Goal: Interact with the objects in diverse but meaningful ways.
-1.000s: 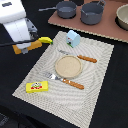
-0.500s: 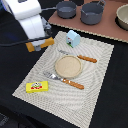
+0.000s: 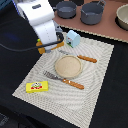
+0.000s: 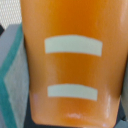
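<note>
The arm hangs over the placemat's (image 3: 95, 75) far-left corner, the claw (image 3: 50, 46) holding the orange-brown bread loaf (image 3: 46, 47) above the table; the wrist view is filled with the loaf's scored top; the pale blue carton (image 3: 73, 38) stands just right.

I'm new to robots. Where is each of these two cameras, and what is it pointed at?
Exterior view: sits off the arm, above the table, looking down on the placemat, plate, fork and pots; the white arm shows.
Wrist view: sits on the arm, very close to the orange loaf; no fingers visible.
Shared: the loaf.
</note>
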